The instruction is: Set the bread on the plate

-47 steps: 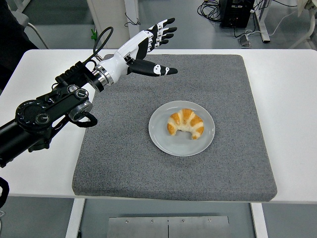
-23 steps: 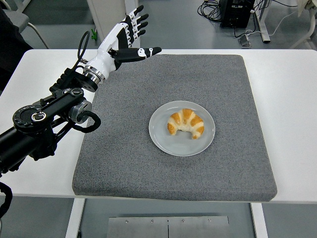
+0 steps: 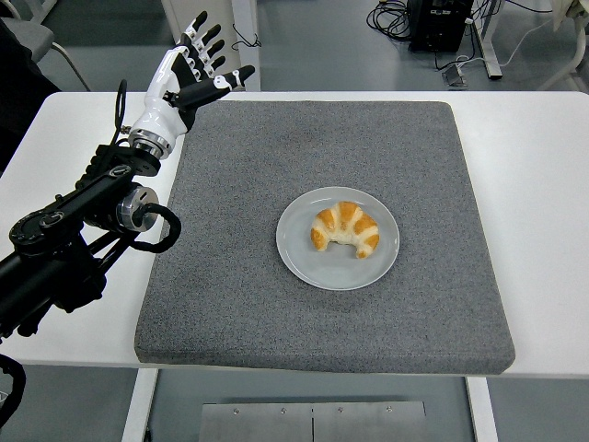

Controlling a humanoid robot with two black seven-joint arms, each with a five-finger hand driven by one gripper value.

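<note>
You see the bread [image 3: 345,228], a croissant, lying on the plate [image 3: 299,253], slightly right of the plate's centre. The plate sits near the middle of the grey mat [image 3: 230,304], which covers most of the white table [image 3: 543,230]. The left hand [image 3: 184,78] is well apart from the bread, raised over the mat's far left corner, fingers [image 3: 204,39] spread and holding nothing. Nothing lies between hand and plate. Cables [image 3: 391,14] lie on the floor beyond the table.
</note>
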